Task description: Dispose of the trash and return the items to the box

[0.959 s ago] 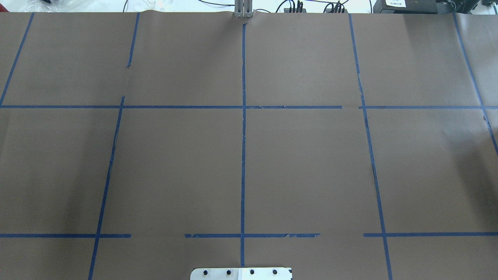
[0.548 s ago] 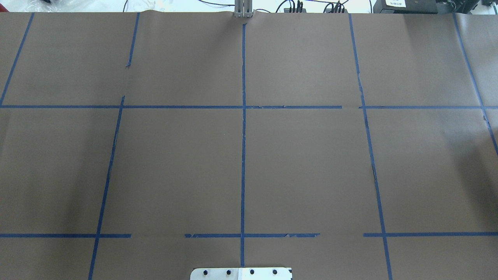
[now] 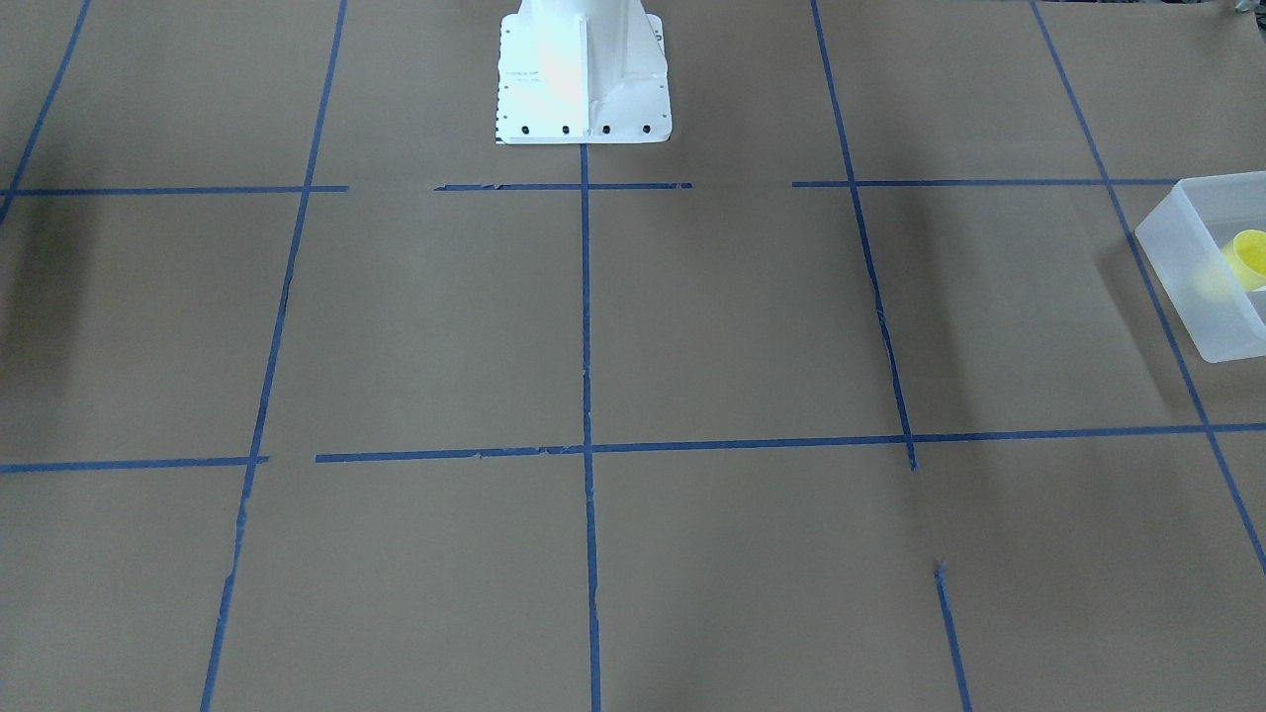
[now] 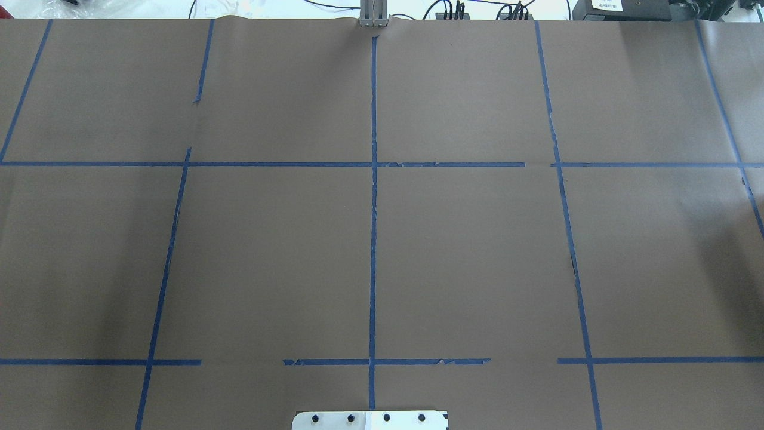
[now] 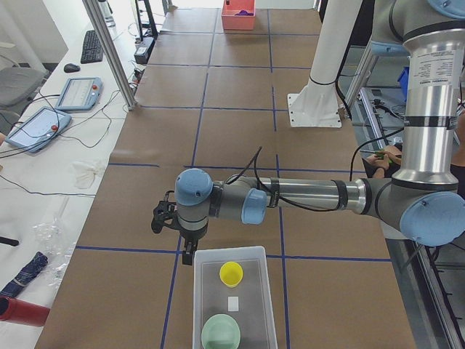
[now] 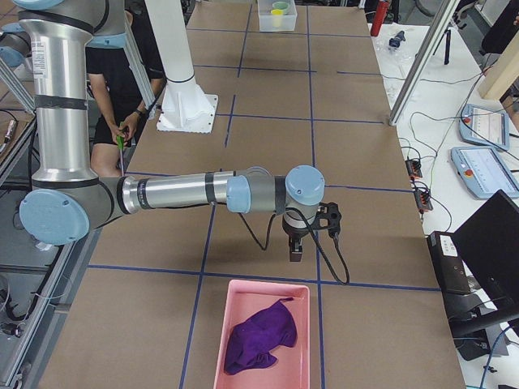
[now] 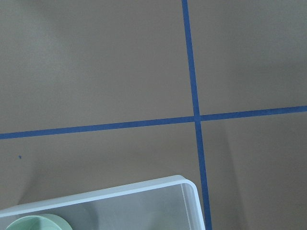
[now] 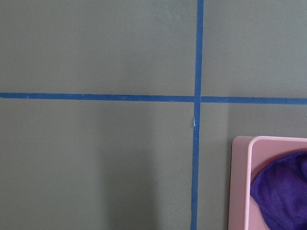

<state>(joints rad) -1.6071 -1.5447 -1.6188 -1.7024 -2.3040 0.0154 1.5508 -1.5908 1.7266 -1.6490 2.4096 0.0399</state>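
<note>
The frosted white box point(image 5: 198, 298) stands at the table's left end. In it sit the yellow cup point(image 5: 231, 273) and the mint-green bowl point(image 5: 221, 333). The box point(image 3: 1182, 267) and cup point(image 3: 1249, 255) also show at the front-facing view's right edge. The left wrist view shows the box's corner point(image 7: 144, 186) and the bowl's rim point(image 7: 38, 221). My left gripper point(image 5: 188, 253) hangs just beside the box's far end; I cannot tell if it is open. My right gripper point(image 6: 296, 251) hangs beside a pink tray point(image 6: 220, 324); I cannot tell if it is open.
The pink tray holds a purple cloth point(image 6: 258, 336), also in the right wrist view point(image 8: 283, 189). A small white piece point(image 5: 232, 302) lies in the box. The white robot base point(image 3: 584, 74) stands mid-table. Blue tape lines grid the brown table cover point(image 4: 465, 257).
</note>
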